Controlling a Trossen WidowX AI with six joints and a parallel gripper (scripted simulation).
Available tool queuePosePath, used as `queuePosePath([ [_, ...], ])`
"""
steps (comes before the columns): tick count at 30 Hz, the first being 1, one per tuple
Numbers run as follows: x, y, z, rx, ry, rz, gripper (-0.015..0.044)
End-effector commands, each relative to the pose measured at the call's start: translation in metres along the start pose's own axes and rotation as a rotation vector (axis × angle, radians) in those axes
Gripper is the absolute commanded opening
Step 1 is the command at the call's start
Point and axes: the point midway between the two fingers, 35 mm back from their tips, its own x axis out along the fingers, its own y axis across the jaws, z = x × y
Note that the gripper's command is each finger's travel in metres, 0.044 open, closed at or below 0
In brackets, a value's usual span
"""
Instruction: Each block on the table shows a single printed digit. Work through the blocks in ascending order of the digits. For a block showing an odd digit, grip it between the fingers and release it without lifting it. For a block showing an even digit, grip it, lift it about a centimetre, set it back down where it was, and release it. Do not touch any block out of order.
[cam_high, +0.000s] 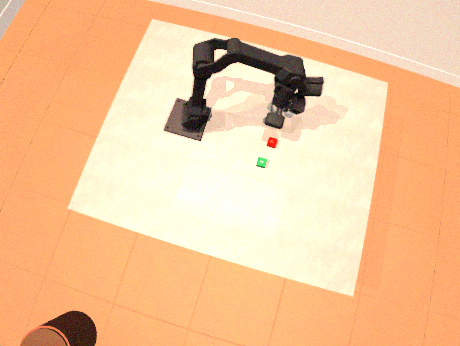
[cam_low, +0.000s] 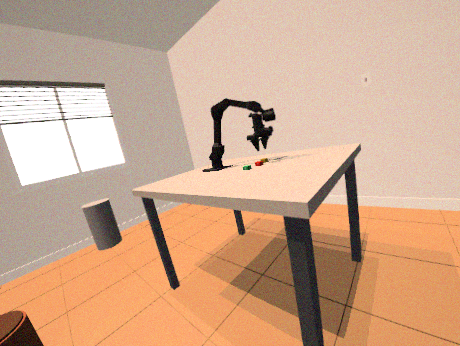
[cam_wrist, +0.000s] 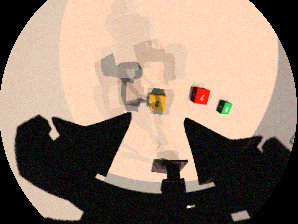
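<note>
The claw (cam_low: 260, 144) hangs spread, grasping nothing, well above the table (cam_low: 280, 187), over the yellow block (cam_wrist: 157, 100). That block sits at the far end of a short row, the red block (cam_high: 272, 142) beside it, the green block (cam_high: 261, 162) next.

I'd judge the yellow one finished with, so a careful move means staying high while crossing to whichever digit comes next, then dropping straight down with the fingers astride it.

From above, the claw hides the yellow block. Not every digit is readable, so the order cannot be checked.
</note>
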Motion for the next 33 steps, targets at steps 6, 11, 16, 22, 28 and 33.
queuePosePath([
  [6, -0.052, -0.001, -0.001, -0.006, -0.025, 0.004, 0.0120],
  [11, -0.052, -0.001, -0.001, -0.006, -0.025, 0.004, 0.0120],
  [16, -0.051, -0.036, 0.007, -0.006, -0.025, -0.002, 0.0120],
  [22, -0.052, -0.123, 0.009, -0.006, -0.024, -0.010, 0.0120],
  [28, -0.052, -0.172, -0.001, -0.006, -0.024, -0.012, 0.0120],
  [33, -0.004, -0.174, 0.003, -0.006, -0.024, -0.012, 0.0251],
])
